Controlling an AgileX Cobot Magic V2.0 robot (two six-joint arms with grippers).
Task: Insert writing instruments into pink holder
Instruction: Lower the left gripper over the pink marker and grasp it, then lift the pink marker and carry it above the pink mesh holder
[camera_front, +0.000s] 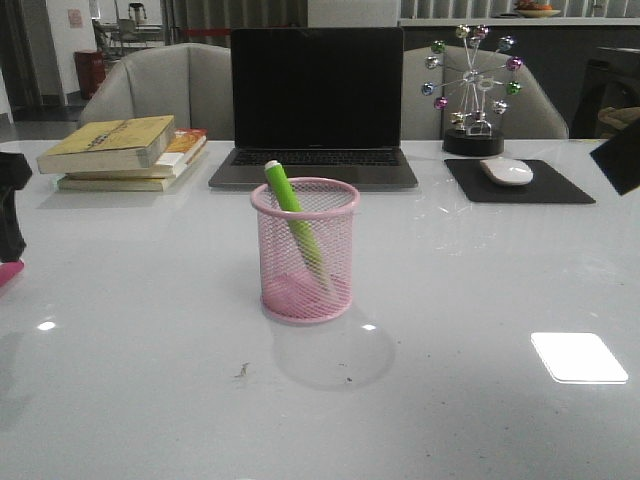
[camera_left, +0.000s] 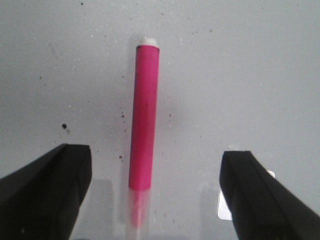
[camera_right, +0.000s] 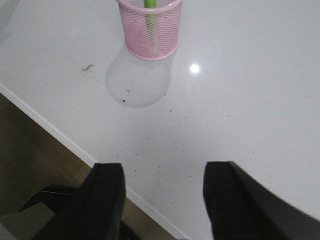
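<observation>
The pink mesh holder (camera_front: 305, 255) stands mid-table with the lime green marker (camera_front: 287, 195) leaning inside it, white end up. The right wrist view shows the same holder (camera_right: 150, 35) and green marker (camera_right: 150, 6) well ahead of my right gripper (camera_right: 162, 200), which is open and empty over the table's front edge. The hot pink marker (camera_left: 144, 120) lies on the white table, white end pointing away. My left gripper (camera_left: 155, 195) is open, and its fingers (camera_left: 45, 192) straddle the marker's near end without touching. In the front view only a pink tip (camera_front: 8, 272) shows under the left arm (camera_front: 10, 200).
Behind the holder sit a laptop (camera_front: 315, 110), stacked books (camera_front: 125, 150) at back left, and a mouse (camera_front: 507, 171) on a black pad beside a ball ornament (camera_front: 472, 90) at back right. The table's front edge (camera_right: 60, 135) runs close to the right gripper.
</observation>
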